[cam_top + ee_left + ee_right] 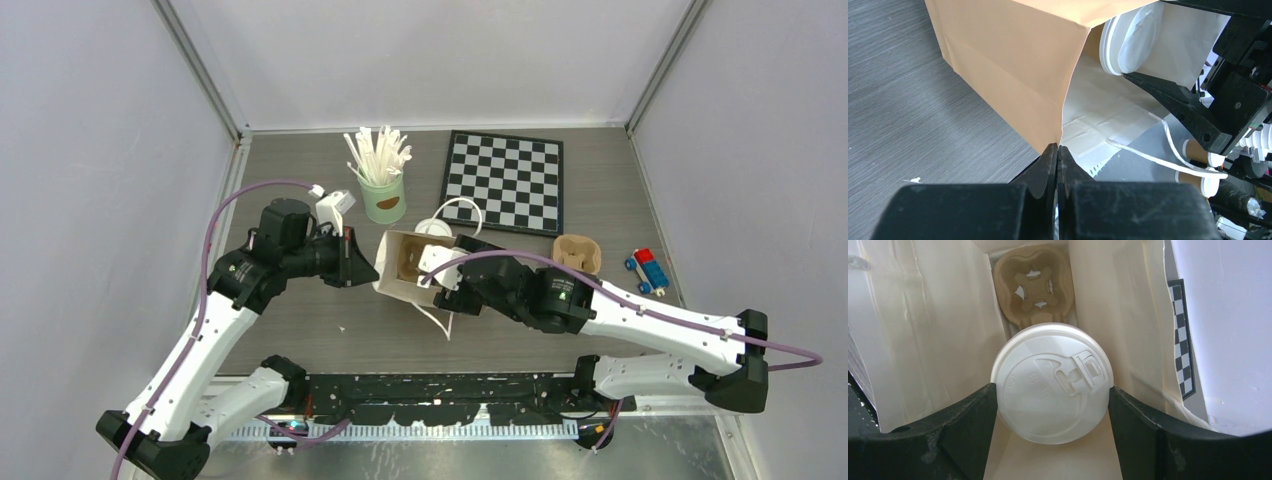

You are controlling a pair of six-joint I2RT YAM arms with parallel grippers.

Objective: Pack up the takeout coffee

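Observation:
A takeout coffee cup, seen by its round white lid (pixel 1052 376), sits between the fingers of my right gripper (pixel 1053 390), which touch it on both sides. Gripper and cup are inside the mouth of a tan paper bag (pixel 398 285) with a cream lining (pixel 923 330). A brown pulp tray (pixel 1033 282) lies at the bag's far end. My left gripper (pixel 1057 150) is shut on the bag's corner edge (pixel 1008 65), at the bag's left side (pixel 366 266). From the left wrist the lidded cup (pixel 1128 42) shows in the opening.
A mint-green can of white sticks (pixel 383 195) and a chessboard (pixel 505 180) stand behind the bag. A second pulp tray (pixel 578 252) and a small toy (pixel 647 268) lie to the right. The bag's white cord handles (pixel 455 210) stick out above the table.

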